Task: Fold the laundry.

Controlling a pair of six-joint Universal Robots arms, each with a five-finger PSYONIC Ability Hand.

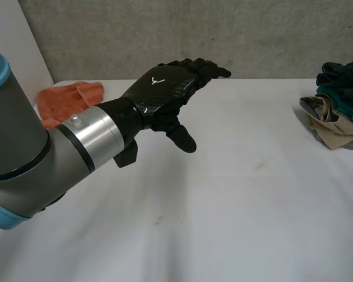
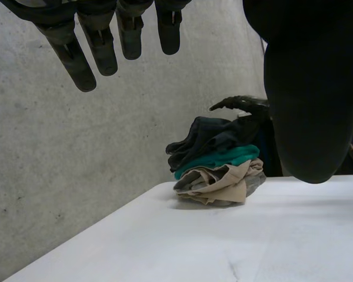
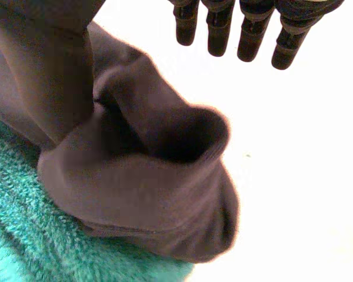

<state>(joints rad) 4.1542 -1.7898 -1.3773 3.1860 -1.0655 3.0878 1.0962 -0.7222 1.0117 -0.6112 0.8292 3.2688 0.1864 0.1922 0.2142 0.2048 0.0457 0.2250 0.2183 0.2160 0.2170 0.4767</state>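
Left hand [image 1: 165,88]: held above the table [image 1: 223,205], left of centre. Fingers straight and slightly parted, aimed to the right; thumb hangs down. Relaxed and wide open, nothing in it. Its wrist view agrees: fingers [image 2: 97,44] spread straight, thumb [image 2: 306,88] apart from them, with air between.

Pile [image 1: 338,111]: far right of the table, near the back edge by the wall. It is a crumpled heap with no clear long axis. Layers run dark navy on top, then teal, then beige and grey at the base. The left wrist view shows the pile [image 2: 217,170] sitting close to the table's edge.

Right hand [image 2: 241,104]: just above the back of the pile. In its own view the right hand [image 3: 251,41] has straight, parted fingers and grips nothing. Under its palm lies a dark garment [image 3: 153,194], a tube whose open end gapes up toward the palm. This garment lies on a teal towel [image 3: 23,235].

Orange cloth [image 1: 67,100]: bunched at the far left, behind the left arm, well apart from the pile.

Room: wide bare table between the left hand and the pile, and across the whole near half.
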